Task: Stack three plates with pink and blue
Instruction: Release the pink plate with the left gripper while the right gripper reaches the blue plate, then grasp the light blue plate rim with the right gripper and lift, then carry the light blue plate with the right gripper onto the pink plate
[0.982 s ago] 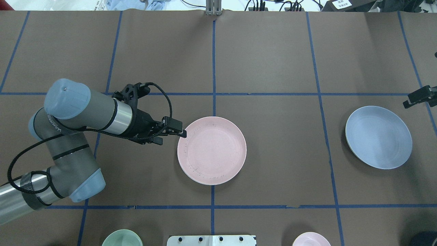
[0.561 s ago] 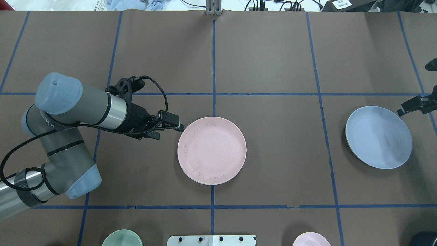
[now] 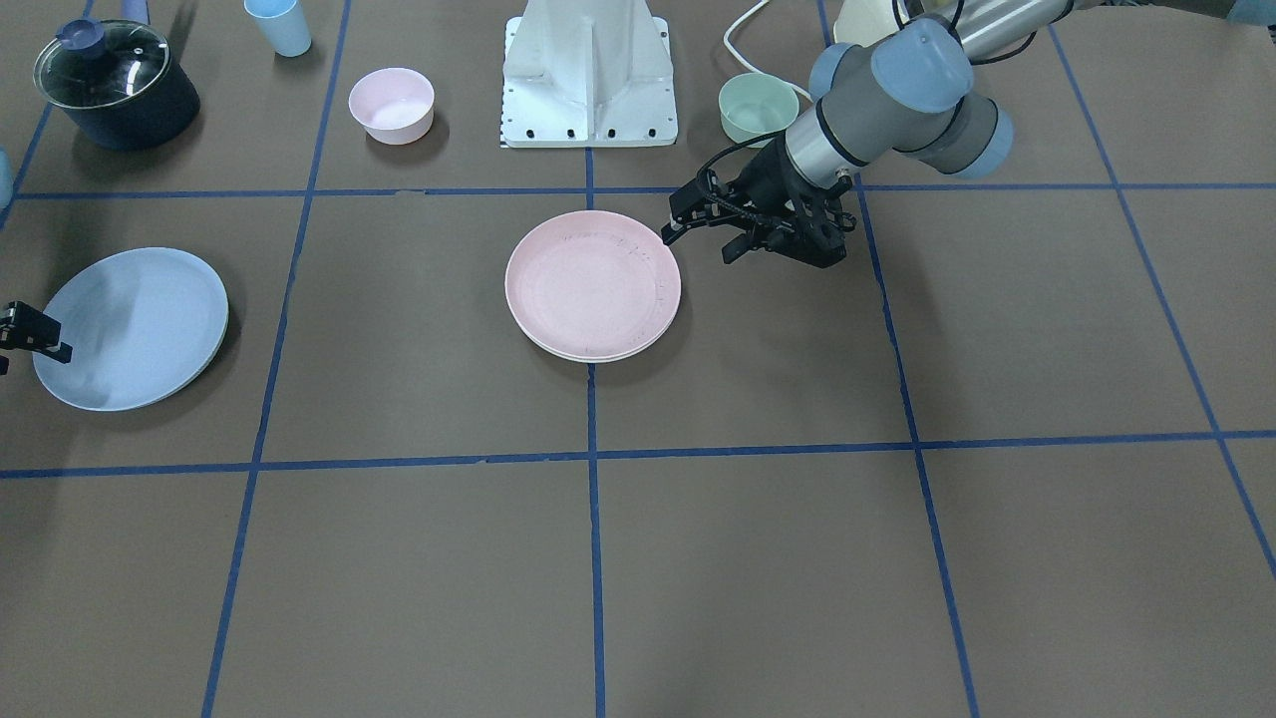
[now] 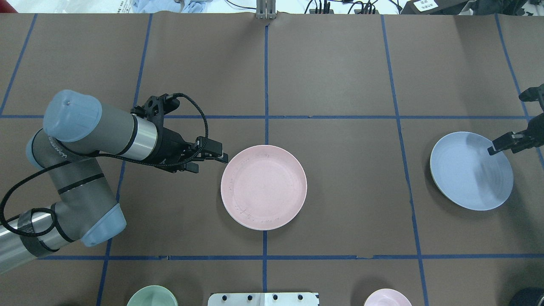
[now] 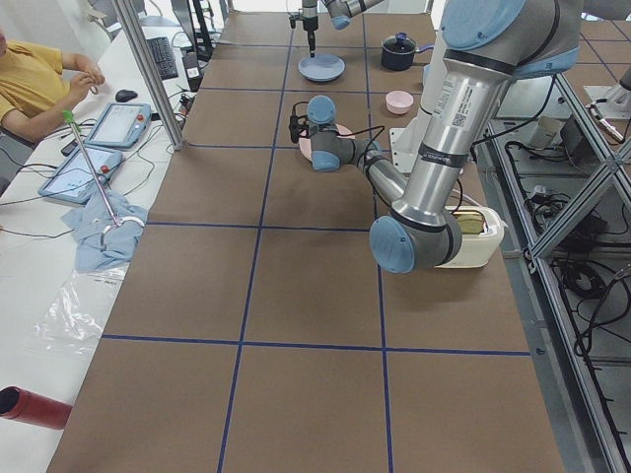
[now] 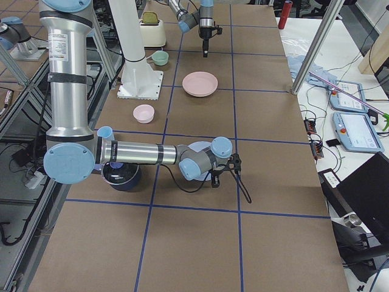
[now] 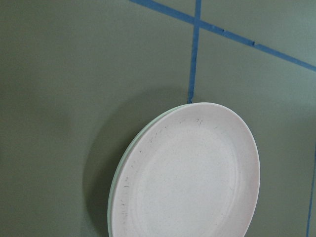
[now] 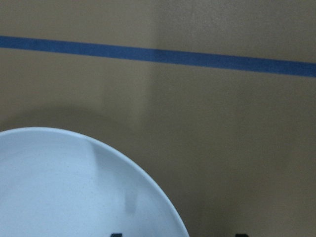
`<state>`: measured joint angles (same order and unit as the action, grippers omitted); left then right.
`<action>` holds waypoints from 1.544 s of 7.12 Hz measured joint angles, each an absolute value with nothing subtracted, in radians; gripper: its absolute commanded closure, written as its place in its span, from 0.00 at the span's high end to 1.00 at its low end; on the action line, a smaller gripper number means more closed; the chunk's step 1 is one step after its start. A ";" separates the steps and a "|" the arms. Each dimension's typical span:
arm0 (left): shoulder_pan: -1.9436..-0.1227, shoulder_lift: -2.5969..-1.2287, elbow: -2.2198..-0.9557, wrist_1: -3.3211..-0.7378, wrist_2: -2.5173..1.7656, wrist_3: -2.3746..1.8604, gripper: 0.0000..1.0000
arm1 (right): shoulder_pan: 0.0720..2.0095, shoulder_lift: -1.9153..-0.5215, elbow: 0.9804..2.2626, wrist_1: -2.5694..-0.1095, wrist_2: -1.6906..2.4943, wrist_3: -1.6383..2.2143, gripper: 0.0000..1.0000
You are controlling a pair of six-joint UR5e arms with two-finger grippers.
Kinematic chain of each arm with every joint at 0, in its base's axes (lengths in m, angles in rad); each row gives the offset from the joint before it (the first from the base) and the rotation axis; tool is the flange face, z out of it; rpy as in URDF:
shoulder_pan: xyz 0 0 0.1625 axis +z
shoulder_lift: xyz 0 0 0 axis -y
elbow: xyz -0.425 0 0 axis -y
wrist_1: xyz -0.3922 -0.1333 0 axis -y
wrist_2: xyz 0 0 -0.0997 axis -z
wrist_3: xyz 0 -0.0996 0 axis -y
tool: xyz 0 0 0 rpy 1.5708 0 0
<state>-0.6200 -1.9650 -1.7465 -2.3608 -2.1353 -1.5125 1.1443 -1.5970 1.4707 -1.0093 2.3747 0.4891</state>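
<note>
The pale pink plate [image 4: 263, 187] lies at the table's middle on top of the cream-white plate, of which only the rim [image 3: 595, 357] shows; that rim also shows in the left wrist view [image 7: 114, 197]. My left gripper [image 4: 212, 163] is open and empty, just off the pink plate's left rim. The light blue plate [image 4: 471, 171] lies alone at the right, and also shows in the front view [image 3: 130, 327]. My right gripper [image 4: 494, 149] is open over its upper right rim. In the right wrist view one fingertip [image 8: 116, 235] is over the plate [image 8: 59, 192], the other outside it.
A green bowl [image 4: 152, 296] and a small pink bowl [image 4: 387, 297] stand near the robot's base [image 3: 588, 75]. A dark pot with a glass lid [image 3: 115, 85] and a light blue cup [image 3: 278, 25] stand at the robot's right. Blue tape lines grid the brown table.
My left gripper has drawn back a little from the pink plate's rim. My right gripper has moved in from the right, over the blue plate's rim.
</note>
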 measured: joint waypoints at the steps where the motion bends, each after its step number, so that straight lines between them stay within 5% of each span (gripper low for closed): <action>1: -0.622 -1.965 -1.747 -2.361 -2.135 -1.512 1.00 | 1.141 -1.601 1.469 -1.001 2.376 0.490 0.34; 2: -0.623 -1.964 -1.747 -2.361 -2.135 -1.513 1.00 | 1.139 -1.606 1.464 -0.985 2.376 0.491 0.00; 8: -0.642 -1.962 -1.761 -2.361 -2.137 -1.527 1.00 | 1.138 -1.586 1.511 -0.944 2.418 0.566 0.00; 11: -0.670 -1.944 -1.792 -2.361 -2.140 -1.525 1.00 | 1.005 -1.383 1.620 -0.945 2.405 1.037 0.00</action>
<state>-0.6702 -1.9441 -1.7918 -2.3608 -2.1404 -1.5250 1.0053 -1.3829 1.6203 -0.9449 2.4049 1.0373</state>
